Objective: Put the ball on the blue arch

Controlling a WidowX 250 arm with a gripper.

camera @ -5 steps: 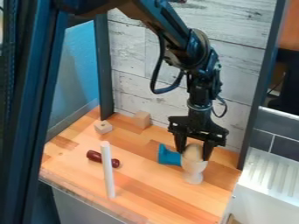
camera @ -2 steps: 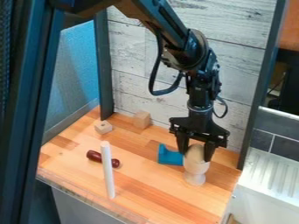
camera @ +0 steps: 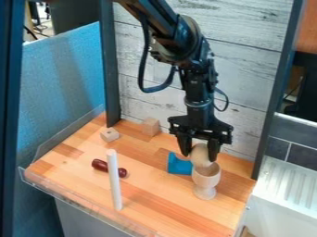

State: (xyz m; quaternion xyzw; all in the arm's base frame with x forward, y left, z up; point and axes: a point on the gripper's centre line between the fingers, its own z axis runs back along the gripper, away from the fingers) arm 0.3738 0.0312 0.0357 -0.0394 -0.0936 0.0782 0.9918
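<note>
Ball [camera: 199, 152] gripped, blue arch [camera: 179, 165] waiting for it

The job looks about half done. The gripper [camera: 200, 158] has the ball pinched between its two fingers, one on each side, so its spread is about the ball's width. What is left is the placing: the ball is not on the arch. It is held right over the mouth of the wooden cup [camera: 206, 178]; whether it touches the rim I cannot tell.

Take the arch as the middle of a clock, with 12 toward the top of the view. The ball is near, at 2 o'clock, and the cup stands upright at 4. The next move probably calls for clearing the rim, going over toward 8 o'clock from where the ball is, then lowering and letting go gently, as a round ball could roll off.

Counted up, there is one ball, one arch and one cup. One white rod [camera: 114, 180] stands between 8 and 9 o'clock, and one dark red cylinder [camera: 99, 165] lies at 9, partly behind it. The small wooden blocks number two: one block [camera: 110, 134] at 10 o'clock, the other block [camera: 150, 127] at 11. All rest on one wooden table [camera: 161, 203].
</note>
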